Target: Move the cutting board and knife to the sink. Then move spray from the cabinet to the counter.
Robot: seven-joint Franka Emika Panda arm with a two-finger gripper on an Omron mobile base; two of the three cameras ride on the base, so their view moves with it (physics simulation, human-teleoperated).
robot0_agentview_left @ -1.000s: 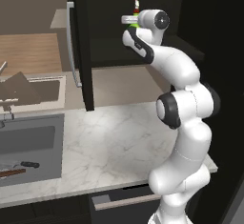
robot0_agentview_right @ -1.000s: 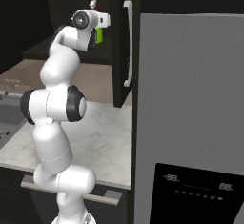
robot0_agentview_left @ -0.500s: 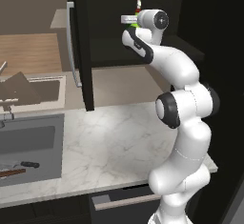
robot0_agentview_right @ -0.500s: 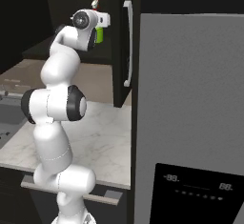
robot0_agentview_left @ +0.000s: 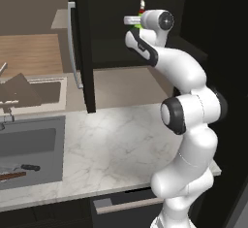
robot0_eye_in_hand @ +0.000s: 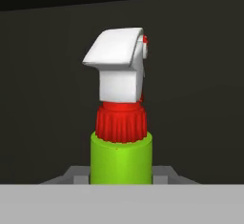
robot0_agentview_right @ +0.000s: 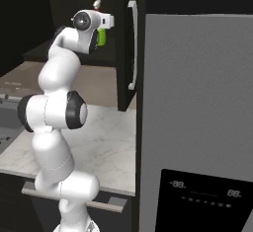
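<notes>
The spray (robot0_eye_in_hand: 121, 123), a green bottle with a red collar and a white nozzle, stands upright inside the dark cabinet (robot0_agentview_left: 80, 42). My gripper (robot0_eye_in_hand: 121, 176) is shut on its green neck, with one grey fingertip (robot0_eye_in_hand: 71, 174) pressed to each side. From the base, the gripper (robot0_agentview_left: 133, 21) is raised high into the open cabinet, with the spray (robot0_agentview_right: 102, 37) at its tip. Lower left, the knife (robot0_agentview_left: 30, 167) and the cutting board (robot0_agentview_left: 10, 175) lie in the sink (robot0_agentview_left: 58, 125). The marble counter (robot0_agentview_left: 121, 135) lies below my arm.
The open cabinet door (robot0_agentview_right: 126, 43) with its long silver handle stands just beside the gripper. A tall grey fridge (robot0_agentview_right: 197, 102) fills the right side. A drawer (robot0_agentview_left: 126, 203) under the counter is shut. A faucet (robot0_agentview_left: 5, 113) rises at the sink's back edge.
The fingers have closed in on the spray's neck. The arm and the bottle have shifted slightly; everything else stands as before.
</notes>
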